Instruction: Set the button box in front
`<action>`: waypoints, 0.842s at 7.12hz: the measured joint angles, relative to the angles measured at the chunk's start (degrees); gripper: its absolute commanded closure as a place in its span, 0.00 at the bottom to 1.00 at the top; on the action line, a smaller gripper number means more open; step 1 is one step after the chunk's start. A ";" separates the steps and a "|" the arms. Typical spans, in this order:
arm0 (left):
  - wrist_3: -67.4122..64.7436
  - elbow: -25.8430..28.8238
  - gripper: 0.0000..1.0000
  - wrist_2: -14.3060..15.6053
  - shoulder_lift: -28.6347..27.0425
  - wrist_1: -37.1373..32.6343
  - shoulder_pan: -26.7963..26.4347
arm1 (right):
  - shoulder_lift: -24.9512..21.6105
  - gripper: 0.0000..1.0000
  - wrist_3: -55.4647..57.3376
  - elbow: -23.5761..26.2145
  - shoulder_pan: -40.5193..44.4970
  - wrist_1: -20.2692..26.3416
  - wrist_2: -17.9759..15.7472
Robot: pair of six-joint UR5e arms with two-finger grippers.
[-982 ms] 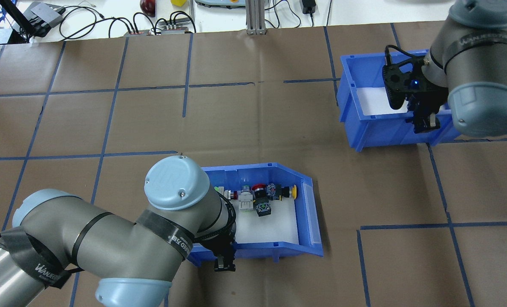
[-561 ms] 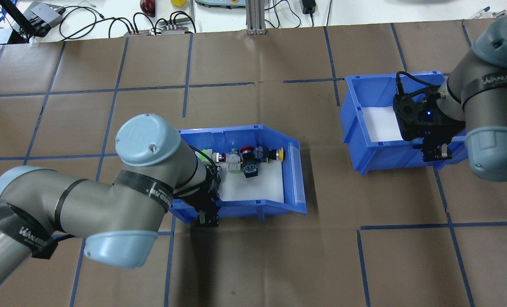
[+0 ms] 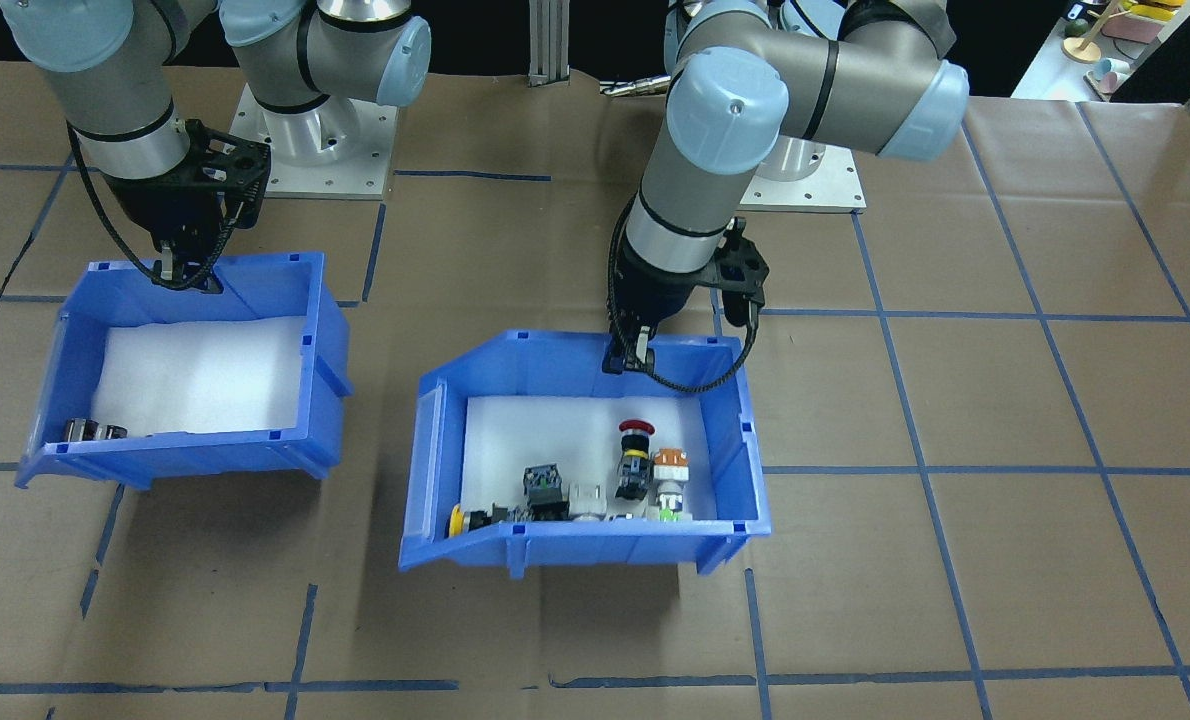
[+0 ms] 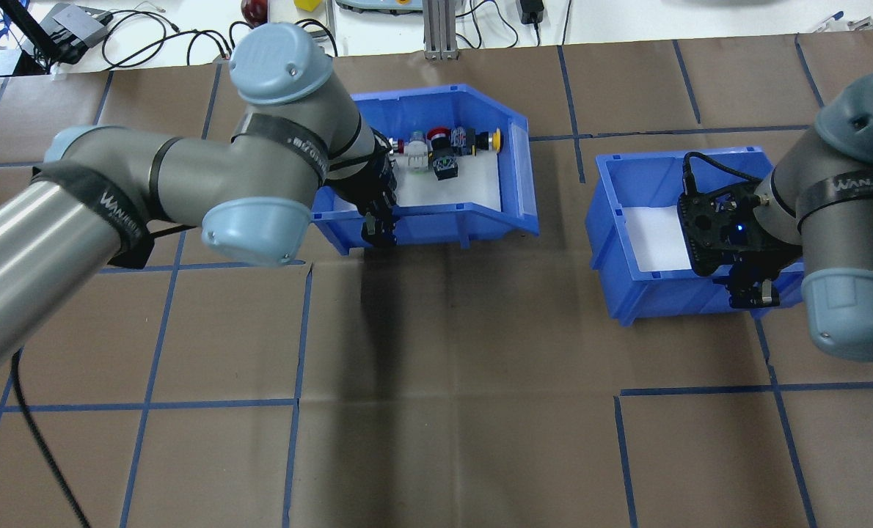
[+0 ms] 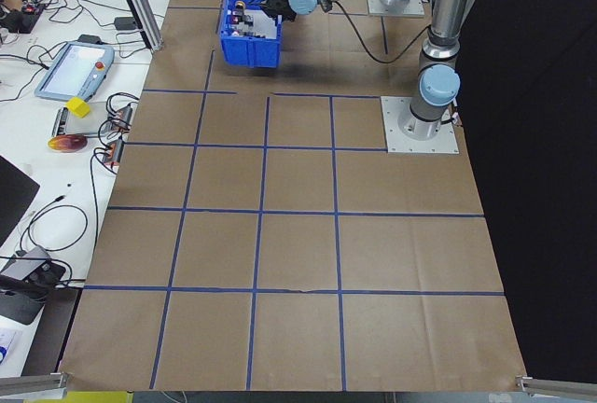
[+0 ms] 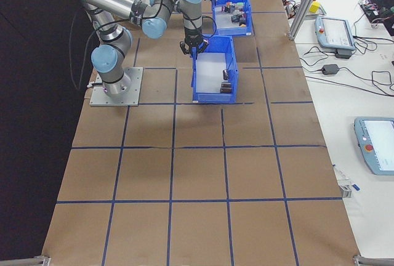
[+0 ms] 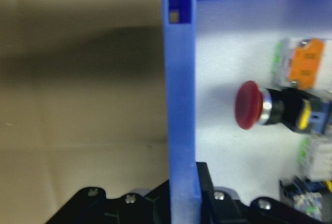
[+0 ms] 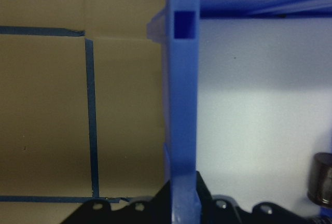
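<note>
Button box: the blue open-top bin (image 4: pixel 436 169), white-lined, lies toward the far edge of the tabletop from the robot, a little left of the middle; its sloped open mouth faces the robot's right. Its shadow falls well off it, so I judge it carried above the tabletop.
Contents: push-button switches, among them a red mushroom-head button (image 3: pixel 636 428), lie in a row along the box's far wall.
Left gripper: the left gripper (image 4: pixel 379 229) pinches the box's near wall, the one facing the robot, close to its left end; the left wrist view shows the blue wall (image 7: pixel 181 105) running straight between the jaws.
Key relation: the box hangs forward of the left gripper, its long axis running left to right across the table, so any push toward the far edge carries it ahead of the grip. The left arm holds it; the right arm is well apart.
Second bin: an identical blue bin (image 4: pixel 627 242) lies to the right, nearer the robot than the button box, with dark cylinders (image 3: pixel 90 430) in one corner.
Right gripper: the right gripper (image 4: pixel 753 293) is clamped on that bin's near wall (image 8: pixel 182 105).
Stage: I judge the box already ahead of the other bin, with the set-down left.
</note>
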 measured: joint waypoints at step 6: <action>0.44 7.58 0.16 0.03 -11.21 2.08 -0.78 | -0.53 0.91 1.14 1.04 -0.17 0.22 -0.25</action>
